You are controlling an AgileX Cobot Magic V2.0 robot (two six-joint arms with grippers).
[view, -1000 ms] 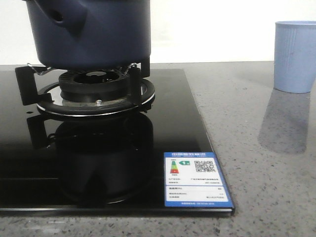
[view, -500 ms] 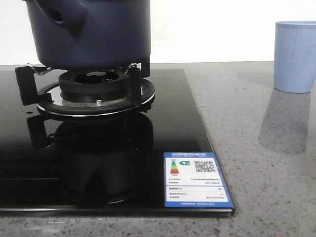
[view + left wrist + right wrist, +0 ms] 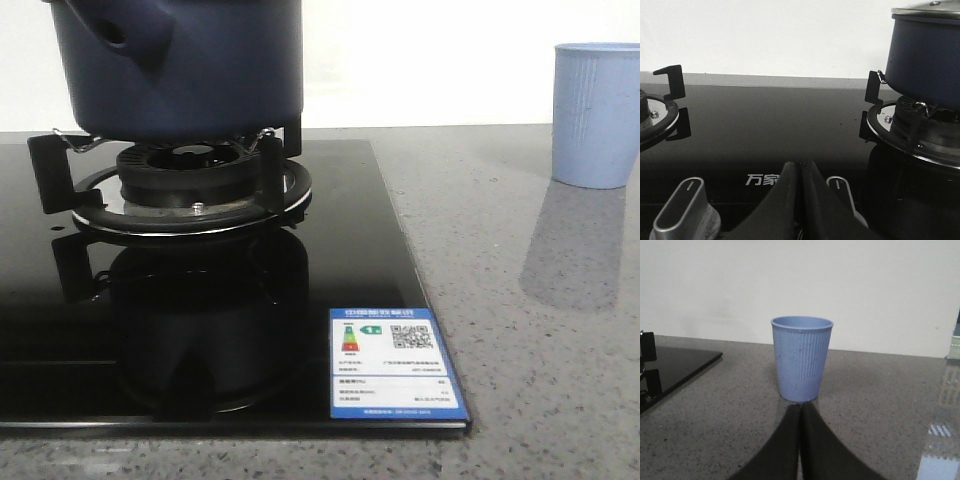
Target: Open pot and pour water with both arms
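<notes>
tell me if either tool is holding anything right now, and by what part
Nothing is held: the left tool and right tool are both shut on nothing.

The scene is viewed low and close from the front, with the pot (image 3: 180,65) cropped above. The same pot (image 3: 925,55) and stove (image 3: 765,130) are seen by the left wrist camera; the cup (image 3: 801,358) (image 3: 597,115) is faced closely by the right.

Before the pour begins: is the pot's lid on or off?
On. The left wrist view shows a metal lid sitting flat across the rim of the pot, which rests on the burner supports.
</notes>
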